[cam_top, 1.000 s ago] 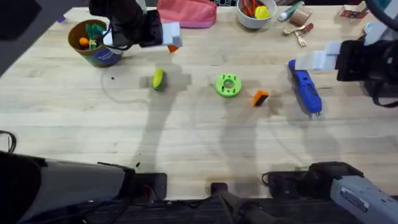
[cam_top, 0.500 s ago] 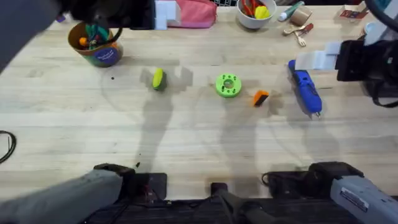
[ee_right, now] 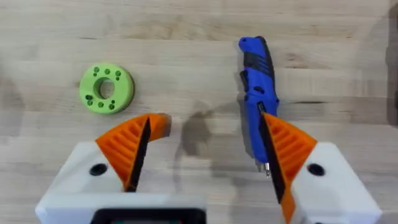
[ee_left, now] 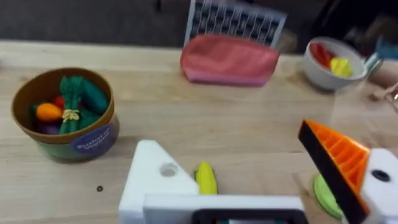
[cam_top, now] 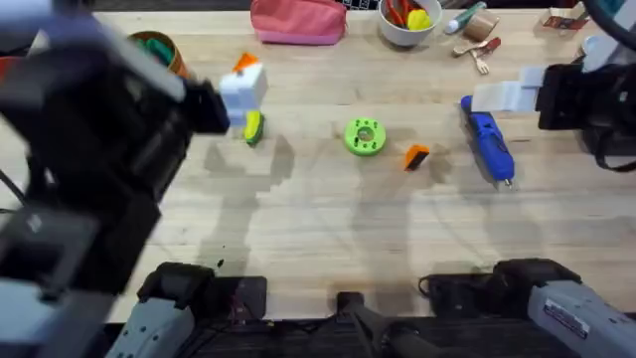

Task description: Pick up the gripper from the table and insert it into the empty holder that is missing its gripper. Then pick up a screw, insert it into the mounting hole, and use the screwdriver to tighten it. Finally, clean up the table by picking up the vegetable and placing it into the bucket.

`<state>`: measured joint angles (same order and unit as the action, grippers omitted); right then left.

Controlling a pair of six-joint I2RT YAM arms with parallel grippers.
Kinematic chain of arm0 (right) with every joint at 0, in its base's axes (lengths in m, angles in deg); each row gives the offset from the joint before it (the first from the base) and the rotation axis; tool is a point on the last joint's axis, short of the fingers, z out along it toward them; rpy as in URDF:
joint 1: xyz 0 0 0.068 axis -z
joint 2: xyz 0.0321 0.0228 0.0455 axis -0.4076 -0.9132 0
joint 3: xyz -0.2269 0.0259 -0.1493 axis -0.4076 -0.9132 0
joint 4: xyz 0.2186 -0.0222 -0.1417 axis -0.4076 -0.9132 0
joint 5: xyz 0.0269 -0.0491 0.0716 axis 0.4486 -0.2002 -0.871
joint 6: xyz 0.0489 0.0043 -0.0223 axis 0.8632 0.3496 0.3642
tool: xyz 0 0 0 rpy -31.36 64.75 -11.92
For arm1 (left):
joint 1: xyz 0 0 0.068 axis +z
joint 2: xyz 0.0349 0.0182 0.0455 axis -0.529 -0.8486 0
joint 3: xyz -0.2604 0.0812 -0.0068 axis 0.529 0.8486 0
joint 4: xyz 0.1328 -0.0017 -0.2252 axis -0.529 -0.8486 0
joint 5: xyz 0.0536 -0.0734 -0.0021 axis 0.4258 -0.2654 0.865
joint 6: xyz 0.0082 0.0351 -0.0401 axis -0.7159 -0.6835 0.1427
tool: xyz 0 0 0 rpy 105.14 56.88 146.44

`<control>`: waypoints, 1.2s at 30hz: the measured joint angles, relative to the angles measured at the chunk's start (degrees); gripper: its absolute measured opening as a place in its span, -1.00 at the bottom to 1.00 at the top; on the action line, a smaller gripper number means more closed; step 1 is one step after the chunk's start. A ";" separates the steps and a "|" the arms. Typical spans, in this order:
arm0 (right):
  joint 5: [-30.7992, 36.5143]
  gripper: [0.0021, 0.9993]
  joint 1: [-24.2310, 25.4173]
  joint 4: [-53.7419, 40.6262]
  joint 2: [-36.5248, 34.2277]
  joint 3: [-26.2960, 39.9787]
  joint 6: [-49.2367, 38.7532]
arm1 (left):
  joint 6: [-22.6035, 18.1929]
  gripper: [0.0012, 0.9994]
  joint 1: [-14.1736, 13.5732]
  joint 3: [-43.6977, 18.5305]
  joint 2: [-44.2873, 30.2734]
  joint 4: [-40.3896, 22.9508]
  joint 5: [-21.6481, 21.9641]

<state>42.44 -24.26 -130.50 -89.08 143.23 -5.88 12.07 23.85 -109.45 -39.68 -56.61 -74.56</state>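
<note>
Overhead view. The left arm rises large and dark at 9 o'clock, its left claw (cam_top: 241,89) standing open just above the small yellow toy corn cob with a green end (cam_top: 252,127) on the pale wooden bench (cam_top: 298,229). One jaw carries an orange ribbed wedge; the other is the bare white blocky plastic holder (cam_top: 238,97). The round tan-orange bucket (cam_top: 159,48) sits at 11 o'clock, partly hidden by the arm. Near centre lies a green round disc with holes (cam_top: 365,136); just beside it, toward 3 o'clock, lies the small orange plastic wedge-shaped gripper with a dark end (cam_top: 416,156). The blue cylindrical power screwdriver (cam_top: 488,141) lies farther toward 3 o'clock, its rear end under the right claw (cam_top: 502,96). A pink pouch (cam_top: 298,20) and a white bowl (cam_top: 408,25) sit at 12 o'clock.

Left wrist view. The holder, with its mounting hole (ee_left: 168,169), and the wedge-bearing jaw stand apart; the corn cob lies between them. The bucket holds orange and green toys.

Right wrist view. The right claw is open and empty, both jaws bearing orange wedges, above the screwdriver's silver tip (ee_right: 266,167) and the orange gripper; the disc lies near.
</note>
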 joint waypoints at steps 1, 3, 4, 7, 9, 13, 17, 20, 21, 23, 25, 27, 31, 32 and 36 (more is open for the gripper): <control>0.00 0.99 0.00 -0.02 0.00 0.00 0.00 | 0.00 0.97 0.60 2.47 2.30 1.71 -1.26; 0.00 0.99 0.00 0.00 0.00 0.00 0.00 | 0.00 0.97 2.17 7.08 6.49 5.40 -4.52; 0.00 0.99 0.00 -0.01 0.00 0.00 0.00 | 0.01 0.97 3.27 9.52 8.82 7.27 -6.77; 0.00 0.99 0.00 0.00 0.00 0.00 0.00 | 0.00 0.97 6.08 14.65 13.79 10.51 -13.67; 0.00 0.99 0.00 0.00 0.00 0.00 0.00 | 0.02 0.97 7.24 17.49 16.72 10.83 -18.57; 0.00 0.99 0.00 0.00 0.00 0.00 0.00 | 0.00 0.97 7.37 22.50 22.67 10.88 -26.60; 0.00 0.99 0.00 0.00 0.00 0.00 0.00 | -0.17 0.97 7.37 26.75 29.07 10.90 -31.31; 0.00 0.99 0.00 0.00 0.00 0.00 0.00 | -2.22 0.97 7.37 29.15 32.91 10.94 -35.70; 0.00 0.99 0.00 0.00 0.00 0.00 0.00 | -3.56 0.97 7.37 29.83 34.02 10.78 -37.86; 0.00 0.99 0.00 0.00 0.00 0.00 0.00 | -6.12 0.97 7.37 30.29 35.56 8.96 -41.64; 0.00 0.99 0.00 0.00 0.00 0.00 0.00 | -8.03 0.97 7.37 30.31 36.57 6.50 -44.38; 0.00 0.99 0.00 -0.01 0.00 0.00 0.00 | -9.28 0.97 7.37 30.33 37.33 5.23 -46.50; 0.00 0.99 0.00 0.00 0.00 0.00 0.00 | -12.27 0.97 7.37 30.33 37.69 4.85 -49.84; 0.00 0.99 0.00 -0.02 0.00 0.00 0.00 | -12.86 0.97 7.37 30.33 37.69 4.80 -50.43; 0.00 0.99 0.00 0.00 0.00 0.00 0.00 | -14.28 0.97 7.37 30.33 37.69 4.60 -51.92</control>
<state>42.44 -24.26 -130.50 -89.08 143.23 -5.88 -2.21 31.22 -79.12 -1.98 -52.01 -126.47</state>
